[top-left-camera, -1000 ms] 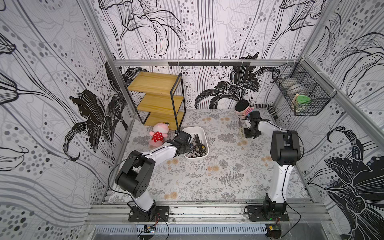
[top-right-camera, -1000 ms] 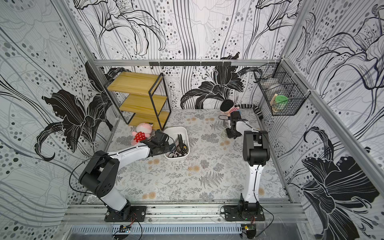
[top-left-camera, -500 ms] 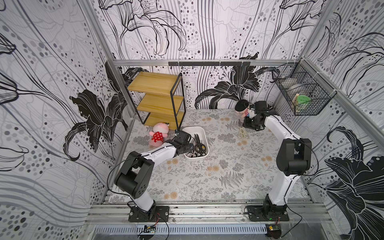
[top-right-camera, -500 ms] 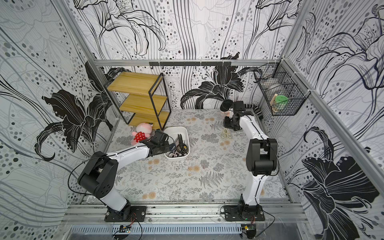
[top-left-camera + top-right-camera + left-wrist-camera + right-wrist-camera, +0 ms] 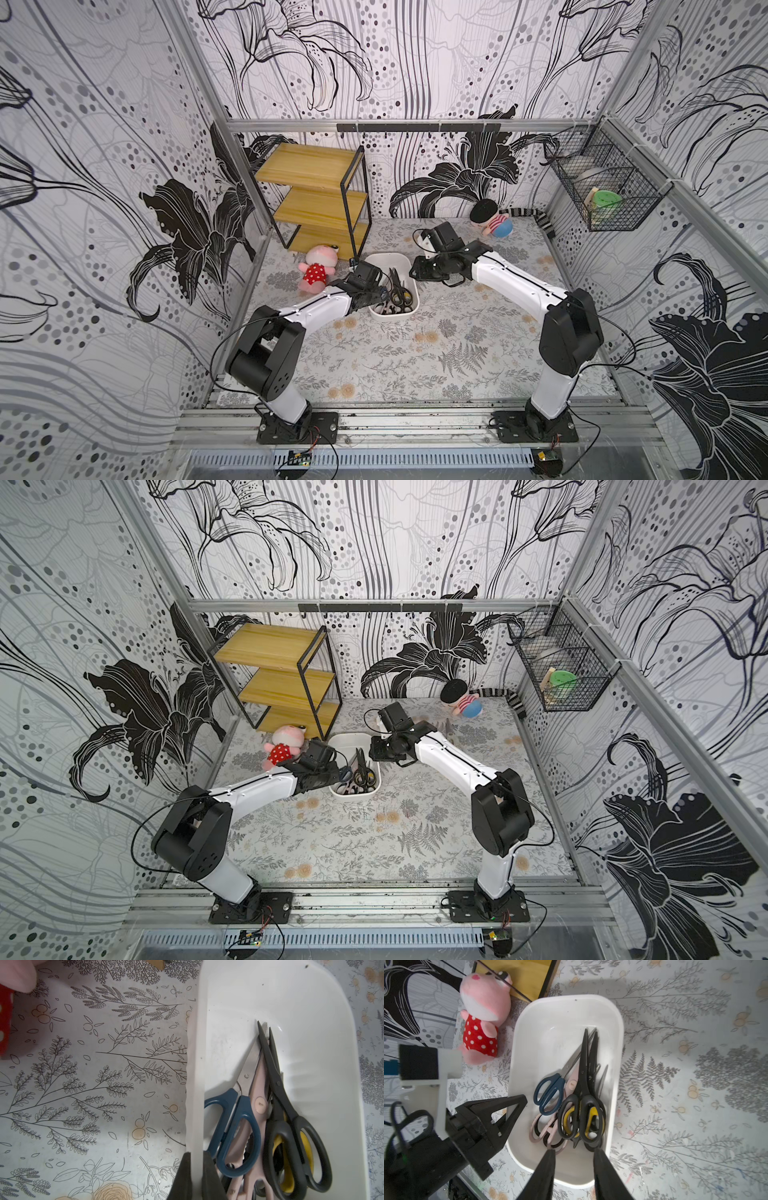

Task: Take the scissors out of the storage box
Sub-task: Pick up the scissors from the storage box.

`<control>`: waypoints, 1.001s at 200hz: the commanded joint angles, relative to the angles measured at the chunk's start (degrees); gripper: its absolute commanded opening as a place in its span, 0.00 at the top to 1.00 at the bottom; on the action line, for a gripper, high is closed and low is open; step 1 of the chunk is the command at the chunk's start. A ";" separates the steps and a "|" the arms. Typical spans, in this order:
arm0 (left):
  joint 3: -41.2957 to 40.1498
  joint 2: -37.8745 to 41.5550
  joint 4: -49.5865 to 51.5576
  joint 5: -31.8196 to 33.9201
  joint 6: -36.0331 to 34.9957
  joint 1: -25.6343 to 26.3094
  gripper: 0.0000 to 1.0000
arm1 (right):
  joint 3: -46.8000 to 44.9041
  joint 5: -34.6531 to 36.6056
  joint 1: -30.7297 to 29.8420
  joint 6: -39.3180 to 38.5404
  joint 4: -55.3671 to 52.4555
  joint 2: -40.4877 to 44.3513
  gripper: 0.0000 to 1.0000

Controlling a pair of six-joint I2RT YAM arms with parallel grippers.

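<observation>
While the left gripper [image 5: 197,1155] pinches the box [image 5: 311,1012] wall, the right gripper [image 5: 574,1150] — lower centre, narrowly apart, empty — may hook 2 scissors [image 5: 581,1113].

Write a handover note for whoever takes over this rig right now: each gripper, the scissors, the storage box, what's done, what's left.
Left gripper: shut, fingers pinching the storage box by its side wall.
Right gripper: open, empty, hovering above the box.
Scissors: piled inside the box, dark blue pair and yellow-black pair on top.
Done: box braced; whether any pair is already out, I cannot tell.
Left: lift out every pair in the pile.
</observation>
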State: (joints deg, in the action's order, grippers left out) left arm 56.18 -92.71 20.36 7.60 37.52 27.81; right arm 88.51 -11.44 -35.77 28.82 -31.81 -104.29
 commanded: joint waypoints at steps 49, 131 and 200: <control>0.45 4.30 -4.65 1.24 2.34 1.32 1.00 | 6.01 1.37 -4.06 3.44 -1.06 -9.77 0.66; 1.96 3.72 -3.06 3.71 2.17 2.68 1.00 | 5.32 4.31 -5.70 4.62 -3.78 -11.92 0.68; 3.31 3.68 -1.64 5.72 2.42 4.04 1.00 | 5.94 5.30 -6.24 5.32 -5.89 -14.01 0.68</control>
State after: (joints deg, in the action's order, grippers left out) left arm 56.34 -91.09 23.59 11.27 38.70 31.48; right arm 93.23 -7.64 -41.47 32.69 -34.92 -116.99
